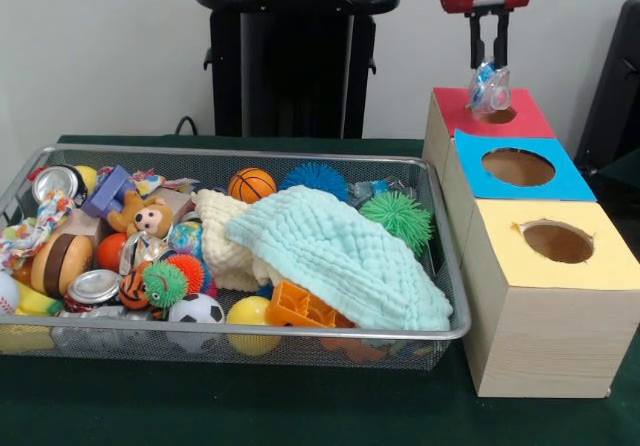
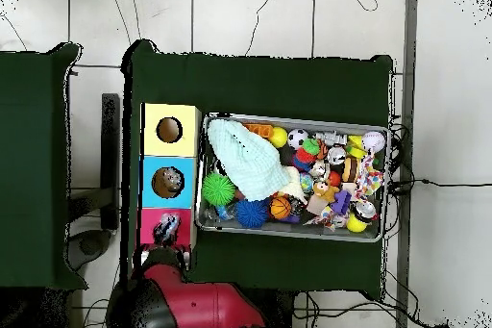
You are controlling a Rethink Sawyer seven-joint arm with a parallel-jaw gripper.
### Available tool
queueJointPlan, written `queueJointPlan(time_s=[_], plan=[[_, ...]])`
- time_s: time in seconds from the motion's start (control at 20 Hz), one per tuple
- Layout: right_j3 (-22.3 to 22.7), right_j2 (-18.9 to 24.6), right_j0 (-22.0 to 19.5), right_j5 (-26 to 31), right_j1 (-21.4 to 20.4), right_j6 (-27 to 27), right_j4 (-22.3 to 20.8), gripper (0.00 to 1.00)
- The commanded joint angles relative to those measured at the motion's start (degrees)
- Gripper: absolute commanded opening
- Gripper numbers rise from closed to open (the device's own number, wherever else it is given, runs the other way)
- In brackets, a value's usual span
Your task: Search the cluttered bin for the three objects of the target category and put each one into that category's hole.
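My gripper (image 1: 489, 66) is shut on a wrinkly clear plastic lump (image 1: 490, 89) with bluish tints. It holds the lump just above the red-topped hole (image 1: 500, 116), at the far end of the row of boxes. In the overhead view the gripper (image 2: 167, 230) and the lump sit over the red top. The blue-topped hole (image 1: 518, 167) is one box nearer in the front view; it also shows in the overhead view (image 2: 169, 182). The wire mesh bin (image 1: 240, 152) lies to the left, full of toys. Another clear bluish piece (image 1: 372, 188) may lie between two spiky balls.
A yellow-topped hole (image 1: 557, 242) is on the nearest box. In the bin a pale green cloth (image 1: 340, 251) covers the right half. Spiky balls (image 1: 398, 214), metal cans (image 1: 93, 286), a basketball (image 1: 251, 183) and soft toys fill the rest.
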Motion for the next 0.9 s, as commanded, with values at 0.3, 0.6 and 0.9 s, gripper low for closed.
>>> queueJointPlan(time_s=[0.3, 0.6, 0.9], plan=[[-11.01, -2.30, -0.54, -1.94, 8.77, 6.20, -0.85, 0.00], [-12.48, -3.14, 0.41, -3.14, 10.75, 6.28, -1.30, 0.00], [-13.79, -3.43, 1.58, -3.29, 11.71, 6.07, -1.24, 0.00]])
